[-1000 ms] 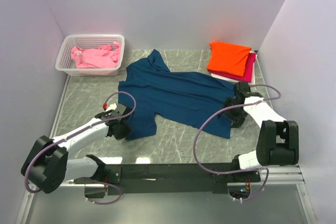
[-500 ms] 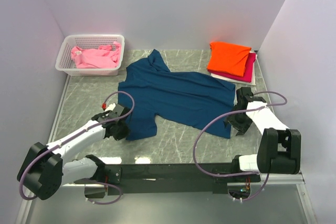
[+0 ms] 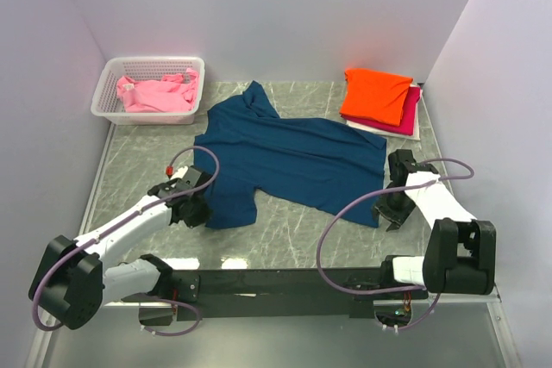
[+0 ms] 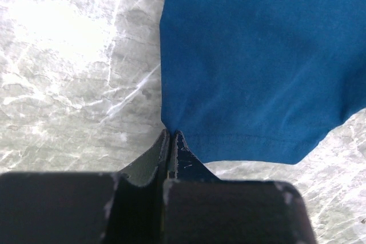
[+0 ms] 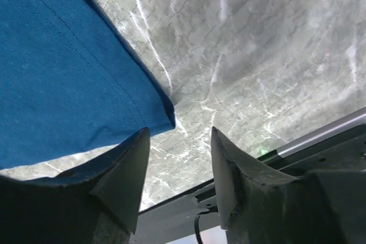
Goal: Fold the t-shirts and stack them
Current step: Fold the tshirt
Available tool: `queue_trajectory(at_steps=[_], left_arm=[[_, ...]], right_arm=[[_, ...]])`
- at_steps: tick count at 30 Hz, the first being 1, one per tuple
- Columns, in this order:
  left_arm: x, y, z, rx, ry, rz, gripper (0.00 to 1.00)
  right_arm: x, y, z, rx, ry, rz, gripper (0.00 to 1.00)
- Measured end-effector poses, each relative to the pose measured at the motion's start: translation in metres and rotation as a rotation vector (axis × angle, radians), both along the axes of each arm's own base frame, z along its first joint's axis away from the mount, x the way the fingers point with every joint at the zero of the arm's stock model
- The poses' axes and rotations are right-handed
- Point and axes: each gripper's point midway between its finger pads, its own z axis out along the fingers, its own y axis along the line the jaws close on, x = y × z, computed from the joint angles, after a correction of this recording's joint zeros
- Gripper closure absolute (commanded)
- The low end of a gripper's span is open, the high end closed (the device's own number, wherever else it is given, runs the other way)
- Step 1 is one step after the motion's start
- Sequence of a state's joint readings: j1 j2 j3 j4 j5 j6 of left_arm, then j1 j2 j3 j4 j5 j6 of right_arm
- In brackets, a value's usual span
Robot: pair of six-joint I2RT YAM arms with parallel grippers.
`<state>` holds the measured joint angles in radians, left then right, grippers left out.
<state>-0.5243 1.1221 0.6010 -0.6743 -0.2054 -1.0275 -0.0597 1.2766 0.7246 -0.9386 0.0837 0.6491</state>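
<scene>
A navy t-shirt [image 3: 293, 157] lies spread flat across the middle of the table. My left gripper [image 3: 197, 211] sits at its near left sleeve corner. In the left wrist view that gripper [image 4: 170, 134] is shut, with the corner of the navy cloth [image 4: 251, 61] pinched at its tips. My right gripper [image 3: 390, 213] is at the shirt's near right corner. Its jaws [image 5: 180, 132] stand open, and the cloth corner [image 5: 163, 112] lies on the table between them, close to the left finger. Folded orange [image 3: 376, 92], magenta [image 3: 409, 111] and white [image 3: 412, 133] t-shirts are stacked at the back right.
A white lattice basket [image 3: 155, 61] at the back left holds a crumpled pink t-shirt [image 3: 159, 94]. White walls enclose the table on three sides. The black rail [image 3: 285, 280] carrying the arm bases runs along the near edge.
My right gripper has moved nearer and outward to the shirt's near right corner, and its jaws have narrowed. The left gripper has risen slightly and stayed shut.
</scene>
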Motion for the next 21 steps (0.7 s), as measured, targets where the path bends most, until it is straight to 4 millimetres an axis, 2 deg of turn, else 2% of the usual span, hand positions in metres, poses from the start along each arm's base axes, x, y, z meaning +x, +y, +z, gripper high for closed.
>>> queue_trajectory(at_steps=[4,18,21], left_arm=[[0.001,0.003,0.000,0.003,0.002,-0.003,0.99],[0.001,0.005,0.002,-0.002,0.000,-0.009,0.99],[0.001,0.005,0.002,-0.004,0.000,-0.008,0.99]], right_arm=[[0.000,0.004,-0.004,0.021,0.017,-0.007,0.53],[0.002,0.018,-0.018,0.065,0.041,0.011,0.59],[0.001,0.020,-0.022,0.069,0.054,0.011,0.62]])
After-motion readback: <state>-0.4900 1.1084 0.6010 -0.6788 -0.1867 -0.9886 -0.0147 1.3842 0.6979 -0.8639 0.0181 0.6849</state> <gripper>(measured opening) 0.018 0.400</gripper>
